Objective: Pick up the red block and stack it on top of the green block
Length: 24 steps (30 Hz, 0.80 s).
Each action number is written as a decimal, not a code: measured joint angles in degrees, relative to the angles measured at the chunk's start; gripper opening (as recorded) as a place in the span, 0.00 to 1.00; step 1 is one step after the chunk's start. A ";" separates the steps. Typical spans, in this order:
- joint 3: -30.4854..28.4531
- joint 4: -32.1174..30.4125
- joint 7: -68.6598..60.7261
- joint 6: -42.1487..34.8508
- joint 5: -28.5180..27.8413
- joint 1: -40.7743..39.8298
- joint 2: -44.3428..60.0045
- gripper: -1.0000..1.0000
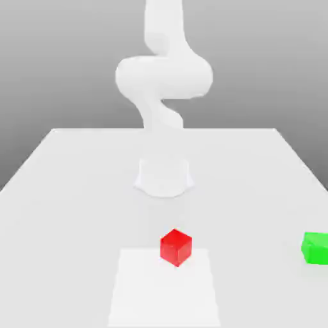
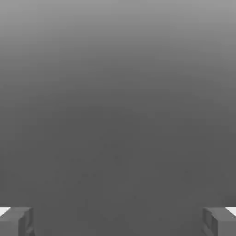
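A white table point(image 1: 77, 192) under a plain grey backdrop carries the arm point(image 1: 163, 83). The red block point(image 1: 175, 247) sits near the front; the green block point(image 1: 316, 248) lies well apart, at the exterior view's right. The gripper point(image 2: 118, 221) is spread wide.

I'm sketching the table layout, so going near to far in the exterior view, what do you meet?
red block (with the green block at much the same depth, off to the exterior view's right) → arm's round base → far edge of the table.
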 joint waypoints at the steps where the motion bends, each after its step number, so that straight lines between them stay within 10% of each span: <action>1: 0.52 -1.85 1.71 1.38 0.48 -0.38 1.66 0.50; 16: 10.83 -30.29 31.32 23.41 4.55 -5.44 28.90 0.50; 23: 4.36 -31.67 45.51 40.18 -8.29 -1.96 49.99 0.50; 24: 2.62 -31.43 46.06 41.66 -8.99 -0.37 51.71 0.00</action>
